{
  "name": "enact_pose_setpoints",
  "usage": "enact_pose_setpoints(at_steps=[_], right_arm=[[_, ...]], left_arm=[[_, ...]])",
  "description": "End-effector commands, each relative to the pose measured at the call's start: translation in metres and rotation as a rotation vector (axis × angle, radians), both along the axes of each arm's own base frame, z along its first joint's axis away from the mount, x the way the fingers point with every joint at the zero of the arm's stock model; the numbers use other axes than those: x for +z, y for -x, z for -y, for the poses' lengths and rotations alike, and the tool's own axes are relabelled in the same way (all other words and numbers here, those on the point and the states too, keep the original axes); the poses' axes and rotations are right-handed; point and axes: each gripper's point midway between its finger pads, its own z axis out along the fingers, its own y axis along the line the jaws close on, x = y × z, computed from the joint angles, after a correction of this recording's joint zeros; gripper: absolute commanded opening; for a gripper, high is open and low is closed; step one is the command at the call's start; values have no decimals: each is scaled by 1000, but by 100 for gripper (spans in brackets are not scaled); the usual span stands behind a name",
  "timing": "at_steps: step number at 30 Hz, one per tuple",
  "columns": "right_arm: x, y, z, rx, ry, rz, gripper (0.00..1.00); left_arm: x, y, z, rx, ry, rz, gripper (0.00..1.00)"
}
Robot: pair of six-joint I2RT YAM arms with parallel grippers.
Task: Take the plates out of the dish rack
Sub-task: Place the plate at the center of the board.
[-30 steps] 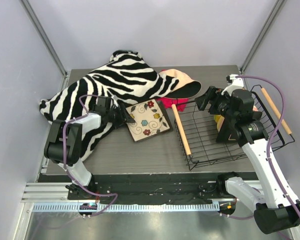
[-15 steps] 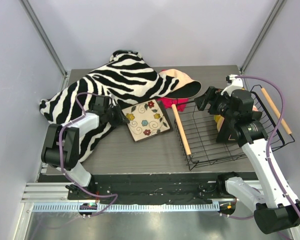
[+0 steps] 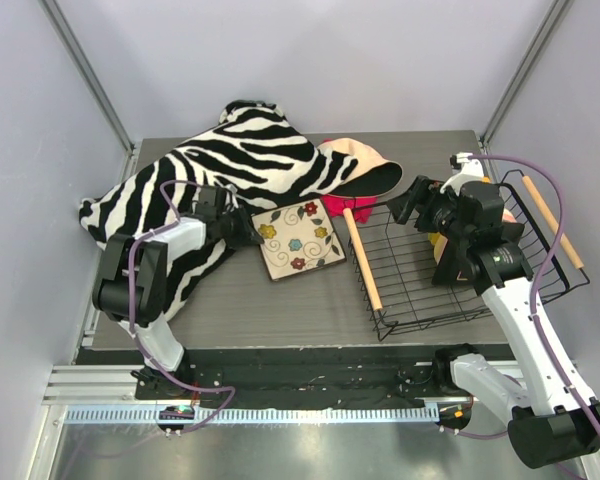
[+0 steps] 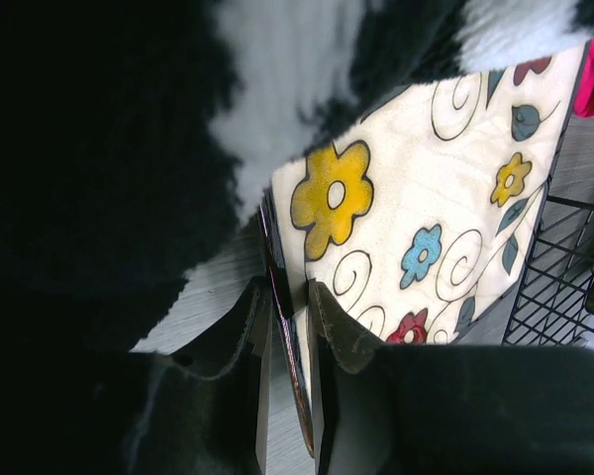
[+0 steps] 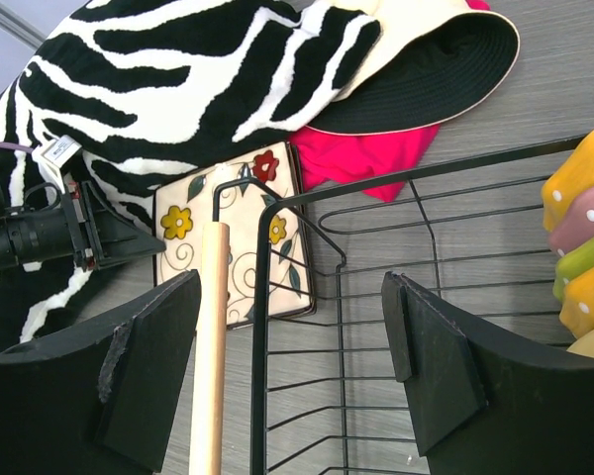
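Observation:
A cream square plate with flowers (image 3: 300,238) lies on the table left of the dish rack (image 3: 435,322). My left gripper (image 3: 245,232) reaches from the zebra cloth and is shut on the plate's left rim. In the left wrist view the rim sits between the gripper's (image 4: 289,297) two jaws, with the plate's face (image 4: 426,218) beyond. My right gripper (image 3: 412,205) is open and empty above the rack's far left corner (image 5: 260,327). Orange dotted, pink and yellow-green plates (image 5: 579,237) stand in the rack, mostly hidden behind the right arm in the top view (image 3: 438,240).
A zebra-striped cloth (image 3: 230,165) covers the far left of the table. A peach hat (image 3: 355,165) and pink cloth (image 3: 352,205) lie behind the rack. The rack has two wooden handles (image 3: 363,265) (image 3: 552,222).
The left gripper drew back slightly, then closed in on the plate's rim. The cream plate turned a little and shifted toward the far right. The right arm hardly moved.

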Motion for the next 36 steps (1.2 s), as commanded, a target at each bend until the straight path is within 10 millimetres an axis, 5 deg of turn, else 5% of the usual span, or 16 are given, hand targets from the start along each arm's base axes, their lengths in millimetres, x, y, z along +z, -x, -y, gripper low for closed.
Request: enact_pose_setpoints(at_steps=[1, 9, 15, 22, 29, 33, 36], right_arm=[[19, -1, -1, 0, -26, 71, 82], [22, 3, -1, 0, -32, 75, 82], [24, 6, 2, -12, -27, 76, 82], [37, 10, 10, -59, -26, 44, 82], [60, 18, 53, -297, 44, -30, 82], [35, 22, 71, -392, 128, -184, 86], [15, 20, 86, -460, 173, -270, 91]], left_arm=[[18, -19, 14, -31, 23, 82, 20], [25, -25, 13, -25, 11, 109, 38], [46, -27, 1, -8, -51, 159, 56], [70, -14, -11, -26, -113, 199, 66], [144, -2, -18, -104, -157, 339, 73], [200, -8, -15, -153, -164, 450, 77], [224, -11, -10, -178, -148, 497, 78]])
